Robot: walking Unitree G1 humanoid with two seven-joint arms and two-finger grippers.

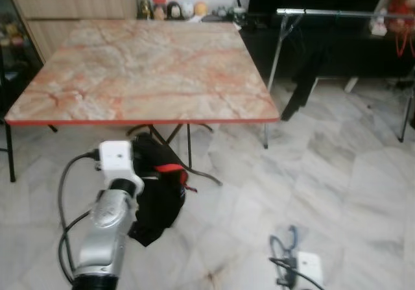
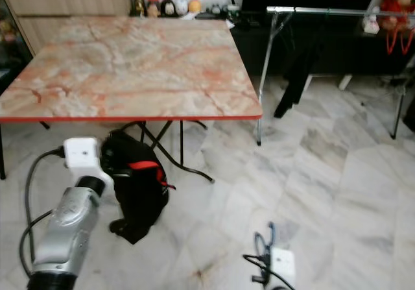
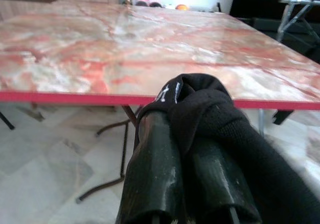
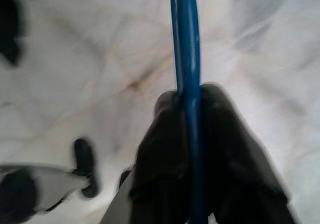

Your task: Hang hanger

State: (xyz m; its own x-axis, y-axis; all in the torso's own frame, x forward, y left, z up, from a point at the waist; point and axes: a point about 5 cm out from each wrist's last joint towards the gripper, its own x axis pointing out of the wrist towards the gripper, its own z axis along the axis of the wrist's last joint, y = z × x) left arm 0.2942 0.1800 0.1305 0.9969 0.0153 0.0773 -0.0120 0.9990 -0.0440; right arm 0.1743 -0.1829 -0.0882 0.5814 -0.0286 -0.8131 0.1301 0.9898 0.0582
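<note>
Right wrist view: right end effector (image 4: pixel 192 129) clamped the blue hanger (image 4: pixel 186 38); the rail (image 1: pixel 343 13) stood well ahead, rightward; left end effector (image 3: pixel 187 149) gripped black cloth (image 1: pixel 159 193).

No readable text for you here.
You can make out small white marks on the black garment (image 3: pixel 200 103) in the left wrist view, but they are too blurred to read. The jars (image 1: pixel 159 7) at the far end of the table (image 1: pixel 149 69) carry nothing legible either.
</note>
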